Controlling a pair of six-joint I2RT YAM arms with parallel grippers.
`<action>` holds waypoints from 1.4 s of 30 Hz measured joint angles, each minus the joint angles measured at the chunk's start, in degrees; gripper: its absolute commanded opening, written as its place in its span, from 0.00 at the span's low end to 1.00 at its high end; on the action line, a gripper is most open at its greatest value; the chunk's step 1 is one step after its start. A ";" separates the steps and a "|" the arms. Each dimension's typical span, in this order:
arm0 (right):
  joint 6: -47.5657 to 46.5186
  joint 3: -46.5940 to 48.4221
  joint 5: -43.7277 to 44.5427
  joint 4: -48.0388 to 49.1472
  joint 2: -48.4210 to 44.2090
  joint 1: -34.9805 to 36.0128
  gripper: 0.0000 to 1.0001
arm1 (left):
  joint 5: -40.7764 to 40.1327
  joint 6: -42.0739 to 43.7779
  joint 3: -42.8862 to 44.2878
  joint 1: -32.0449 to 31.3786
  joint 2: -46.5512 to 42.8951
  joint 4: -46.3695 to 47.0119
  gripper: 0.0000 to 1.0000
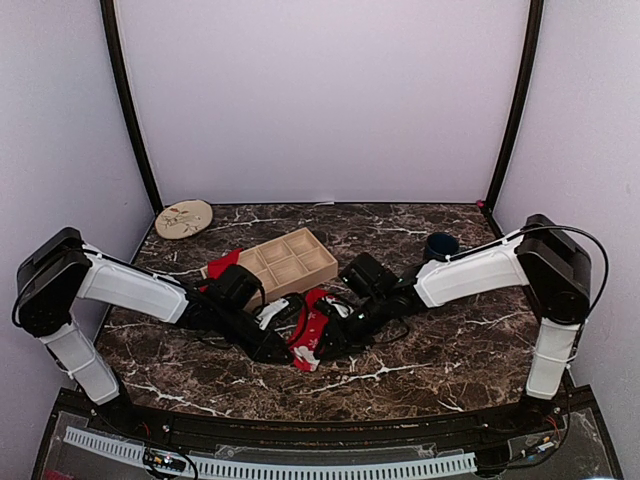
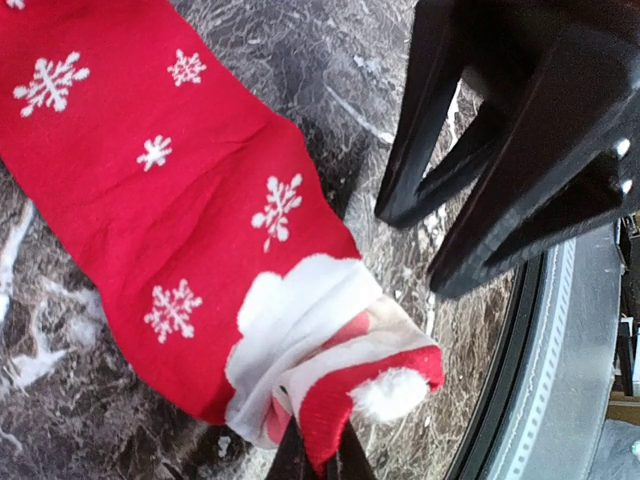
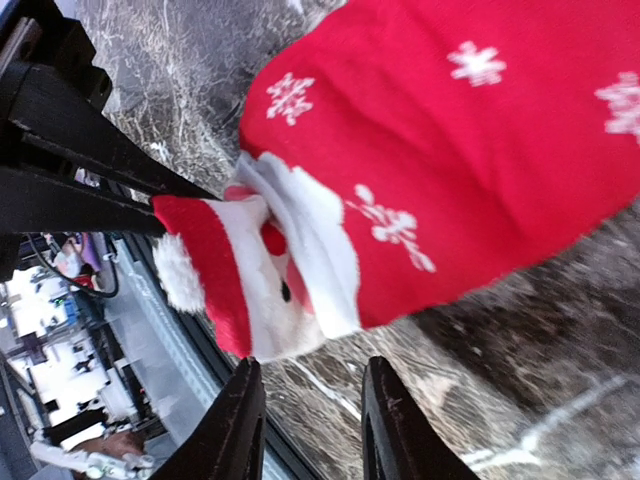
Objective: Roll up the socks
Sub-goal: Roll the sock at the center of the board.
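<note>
Dark marble with white veins forms the surface point(image 1: 440, 340), closed in by pale, plain walls. At its middle lies a red sock point(image 1: 312, 335) patterned with white snowflakes. One end carries a Santa face point(image 3: 270, 290) with a white beard, a red hat and a fluffy white pompom point(image 2: 390, 393).

The left pincer point(image 2: 320, 455) is clamped on that Santa end, its two dark fingers nipping the red hat fabric, which is bunched and lifted slightly off the marble. The rest of the sock trails flat across the surface.

The right pincer point(image 3: 315, 420) hangs just beside the same end. Its fingers are parted, with only bare marble between them, and they do not touch the sock.

Behind the sock sits a wooden tray point(image 1: 305, 282) divided into compartments. A second piece of red fabric point(image 1: 222, 262) is at the tray's left end. A round patterned plate point(image 1: 183, 218) lies at the back left, and a dark blue cup point(image 1: 440, 245) stands at the right.
</note>
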 measured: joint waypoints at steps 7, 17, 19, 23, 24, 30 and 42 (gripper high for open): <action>-4.04 -4.09 9.01 -0.96 -5.70 0.55 0.31 | 2.08 -0.52 4.98 0.68 2.36 -5.81 0.00; -10.51 -8.72 29.22 -2.05 -12.39 9.55 0.26 | 4.74 -2.05 16.72 1.01 11.28 -18.88 0.00; -11.72 -9.40 33.16 -1.84 -13.16 11.61 0.25 | 5.18 -2.93 17.92 1.40 12.22 -20.92 0.00; -15.02 -9.77 40.46 -1.14 -13.66 16.26 0.26 | 6.16 -4.37 19.87 1.99 13.27 -24.70 0.00; -15.74 -9.79 41.42 -0.90 -13.73 17.05 0.26 | 6.40 -4.63 20.46 2.10 13.53 -25.64 0.00; -22.16 -9.79 46.47 1.66 -13.88 20.90 0.33 | 7.93 -5.84 23.69 2.73 14.95 -29.38 0.00; -30.03 -8.61 47.69 7.08 -8.52 21.53 0.37 | 11.74 -6.67 24.24 2.93 16.31 -31.10 0.00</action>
